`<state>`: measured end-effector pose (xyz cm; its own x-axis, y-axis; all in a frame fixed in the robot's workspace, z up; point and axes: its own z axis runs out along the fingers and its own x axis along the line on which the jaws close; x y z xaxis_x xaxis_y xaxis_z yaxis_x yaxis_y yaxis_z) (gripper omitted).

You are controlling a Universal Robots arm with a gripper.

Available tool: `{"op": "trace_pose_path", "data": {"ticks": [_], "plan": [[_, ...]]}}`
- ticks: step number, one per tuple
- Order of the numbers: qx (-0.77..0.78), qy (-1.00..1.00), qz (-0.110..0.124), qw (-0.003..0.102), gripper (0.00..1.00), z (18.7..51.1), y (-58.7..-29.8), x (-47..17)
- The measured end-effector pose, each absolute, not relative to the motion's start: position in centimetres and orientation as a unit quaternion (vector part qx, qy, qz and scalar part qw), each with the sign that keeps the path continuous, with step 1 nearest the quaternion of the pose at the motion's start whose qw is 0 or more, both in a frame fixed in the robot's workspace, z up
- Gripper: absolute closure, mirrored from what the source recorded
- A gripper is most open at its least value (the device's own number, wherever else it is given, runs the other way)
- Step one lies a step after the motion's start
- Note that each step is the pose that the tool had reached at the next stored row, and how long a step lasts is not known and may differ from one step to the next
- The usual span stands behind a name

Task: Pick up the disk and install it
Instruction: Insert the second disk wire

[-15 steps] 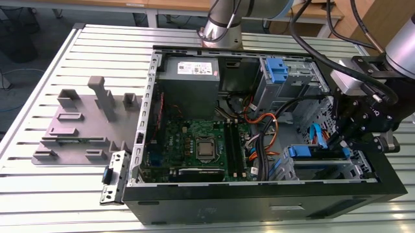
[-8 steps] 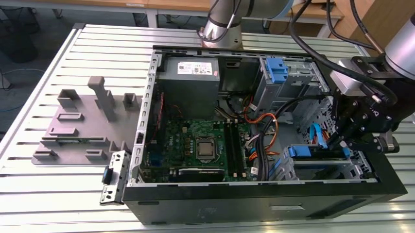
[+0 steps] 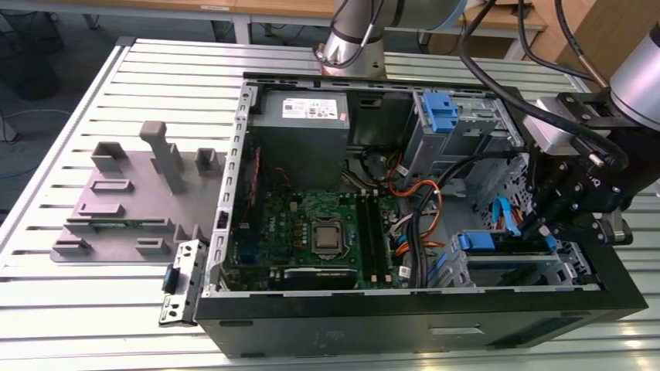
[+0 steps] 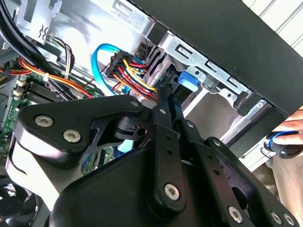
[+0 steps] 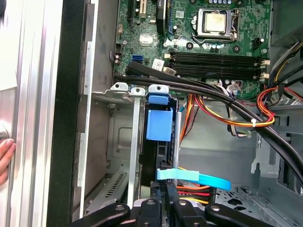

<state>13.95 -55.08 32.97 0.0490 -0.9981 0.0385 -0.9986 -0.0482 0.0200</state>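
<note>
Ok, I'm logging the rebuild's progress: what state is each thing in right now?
computer case: open, side panel off.
disk: standing on edge in the drive cage.
gripper: down at the drive cage, by the disk.
processor: bare, no cooler on it.

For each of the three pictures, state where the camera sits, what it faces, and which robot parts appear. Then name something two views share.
Exterior view: off the arm, above, facing the open computer case; arm and gripper at its right.
First wrist view: on the arm, facing the drive cage and motherboard.
Second wrist view: on the arm, behind the gripper linkage.
Both wrist views share the blue tab.
</note>
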Motion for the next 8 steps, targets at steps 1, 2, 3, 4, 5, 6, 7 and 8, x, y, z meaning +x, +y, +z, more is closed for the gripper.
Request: {"op": "trace_pose_path", "data": {"ticks": [1, 2, 3, 4, 5, 6, 7, 8], "plan": [[0.724, -0.690, 0.007, 0.021, 0.84, 32.96, -55.08, 13.96], [0.724, -0.690, 0.007, 0.020, 0.84, 32.93, -55.08, 13.96], [0.724, -0.690, 0.007, 0.021, 0.84, 32.87, -55.08, 13.95], [0.724, -0.690, 0.007, 0.021, 0.84, 32.83, -55.08, 13.95], [0.724, -0.690, 0.007, 0.021, 0.84, 32.82, -55.08, 13.95], [0.724, -0.690, 0.007, 0.021, 0.84, 32.82, -55.08, 13.95], [0.724, -0.690, 0.007, 0.021, 0.84, 32.80, -55.08, 13.96], [0.724, -0.690, 0.007, 0.020, 0.84, 32.79, -55.08, 13.96]]}}
